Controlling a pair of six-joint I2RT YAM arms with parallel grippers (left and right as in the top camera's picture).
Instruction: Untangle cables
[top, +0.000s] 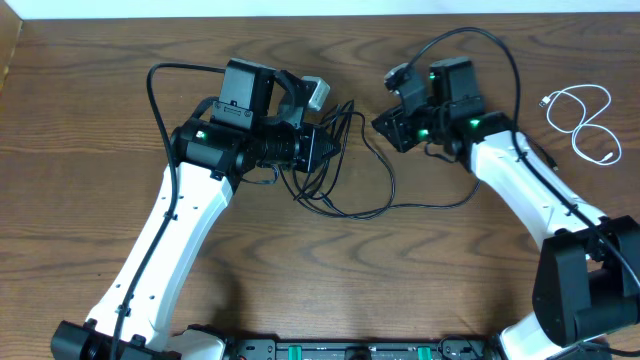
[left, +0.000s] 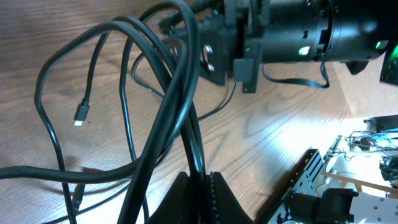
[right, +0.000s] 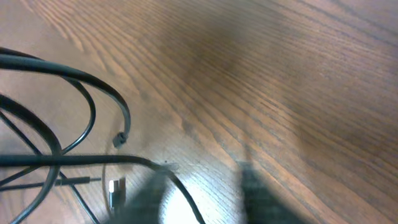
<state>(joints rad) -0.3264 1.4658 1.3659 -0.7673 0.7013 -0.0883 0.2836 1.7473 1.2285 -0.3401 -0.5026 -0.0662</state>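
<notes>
Black cables (left: 171, 106) are still one tangle, sitting mid-worktop between the two arms, several strands crossing and looping over each other. White cable (top: 585, 125) is already out of it: it lies alone in a loose coil at the far right edge, well apart from the black ones, so we treat it as done. Left fingers (left: 221, 196) are clamped together on a bunch of black strands, which rise out of the grip and fan into big loops. We read that as an anchor hold: pin one side of the knot so the other arm has something to pull against. One small plug (left: 81, 114) hangs free at the end of a loop on the left of the wrist view, so that strand likely has slack to be drawn through. Right fingers (right: 258, 193) show only as two dark blurs, apart, with a black strand between them and nothing clamped that we can make out; black strands lie just to their left. The right arm is facing the left one across the tangle, so we judge it is lining up to pick a single strand. Main risk: grabbing two strands and tightening the knot rather than opening it.
</notes>
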